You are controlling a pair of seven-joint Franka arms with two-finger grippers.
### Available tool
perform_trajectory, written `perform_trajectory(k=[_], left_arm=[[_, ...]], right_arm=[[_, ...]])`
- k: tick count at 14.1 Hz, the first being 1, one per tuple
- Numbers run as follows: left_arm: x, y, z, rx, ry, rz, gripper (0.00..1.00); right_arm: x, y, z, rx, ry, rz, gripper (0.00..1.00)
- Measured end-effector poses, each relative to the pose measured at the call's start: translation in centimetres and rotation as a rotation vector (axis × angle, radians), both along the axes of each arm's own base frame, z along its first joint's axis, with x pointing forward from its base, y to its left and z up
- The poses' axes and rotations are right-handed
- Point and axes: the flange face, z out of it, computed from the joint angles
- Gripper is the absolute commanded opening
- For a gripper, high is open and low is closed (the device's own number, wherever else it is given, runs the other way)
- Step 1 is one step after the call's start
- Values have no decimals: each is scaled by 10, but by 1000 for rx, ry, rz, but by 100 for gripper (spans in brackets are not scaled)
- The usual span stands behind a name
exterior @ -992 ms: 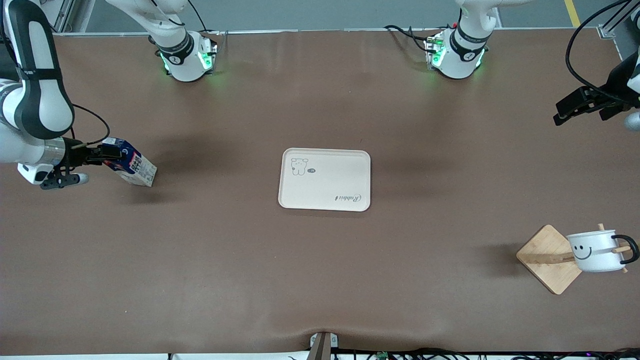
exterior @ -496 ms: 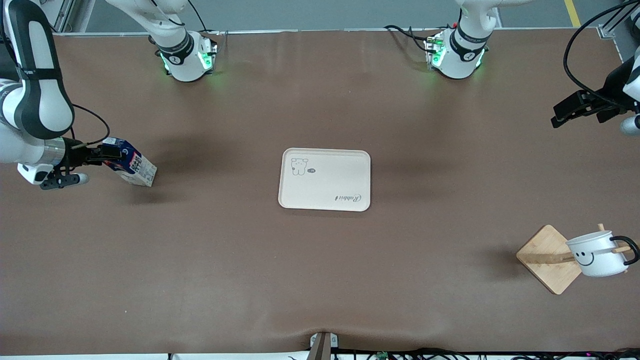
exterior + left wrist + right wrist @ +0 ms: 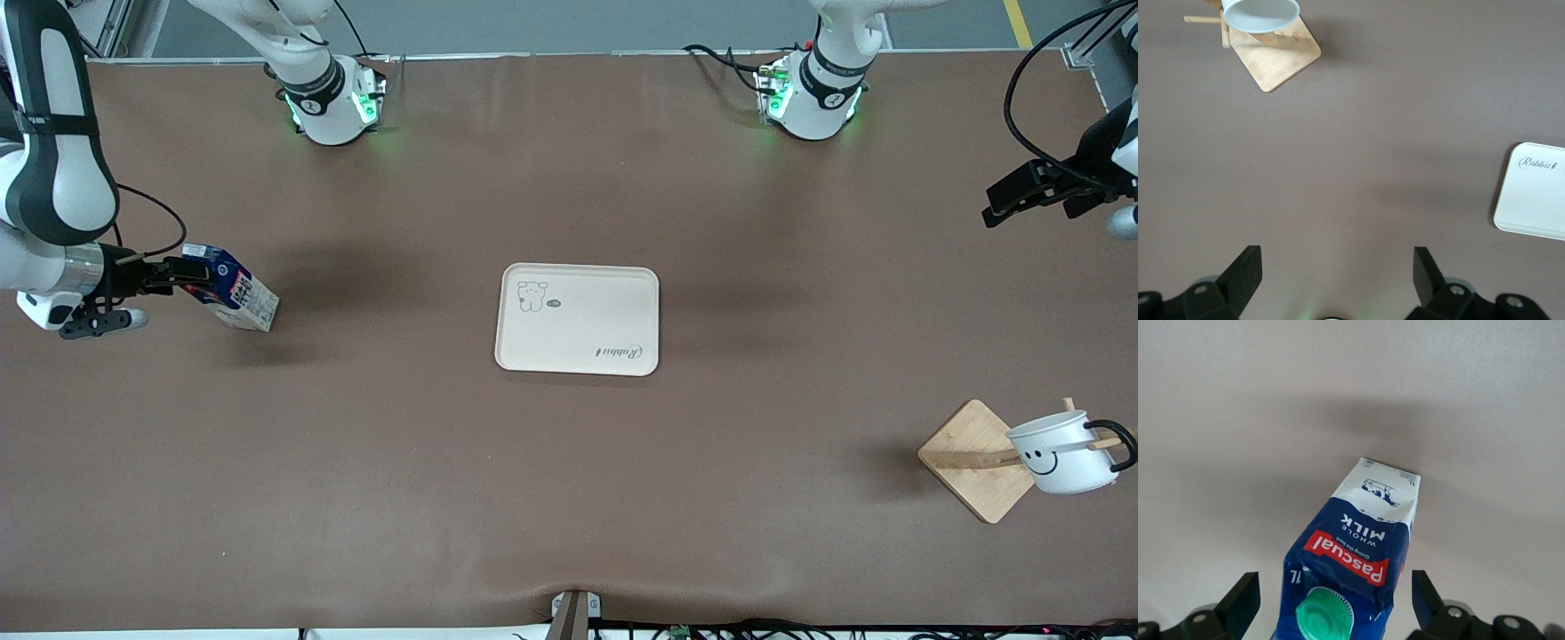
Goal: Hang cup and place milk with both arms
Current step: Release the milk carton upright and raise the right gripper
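Your milk (image 3: 233,298) stands on the table toward the right arm's end, well apart from the cream tray (image 3: 578,318) at mid-table. Its long axis is upright; in the front view the blue gabled top shows up toward the right gripper (image 3: 178,277) and the white base toward the tray. That gripper sits level with the carton's top, its fingers spread with one on each side of the carton and gaps between, so it is not clamped. The right wrist view shows you what the front view does not: the round green cap (image 3: 1322,617) facing the camera, the red "Pascual" band and the cow print on the white lower part. The carton's edge nearest that camera is cut off.

The cup (image 3: 1062,455) hangs on the wooden rack (image 3: 975,459) toward the left arm's end, nearer the front camera than the tray. It lies sideways, the black handle (image 3: 1122,442) looped over a peg, the smiley face showing to the front camera. In the left wrist view only part of its rim (image 3: 1260,13) shows; the handle and face are cut off.

The left gripper (image 3: 1029,197) waits in the air over the table's edge at that end, fingers wide apart and empty.
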Motion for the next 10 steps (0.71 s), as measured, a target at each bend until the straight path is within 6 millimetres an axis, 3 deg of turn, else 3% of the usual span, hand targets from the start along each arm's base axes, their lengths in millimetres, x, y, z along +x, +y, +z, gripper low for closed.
perform_trajectory(k=[2, 4, 7, 10], left_arm=[[0, 2, 1, 0, -2, 4, 100], [0, 3, 1, 0, -3, 6, 100], [0, 4, 2, 0, -4, 5, 100], [0, 4, 2, 0, -4, 0, 100]], right_arm=[[17, -1, 38, -5, -41, 14, 100], [43, 8, 99, -23, -123, 51, 100], [73, 39, 183, -105, -199, 156, 100], [93, 68, 241, -155, -283, 216, 100]])
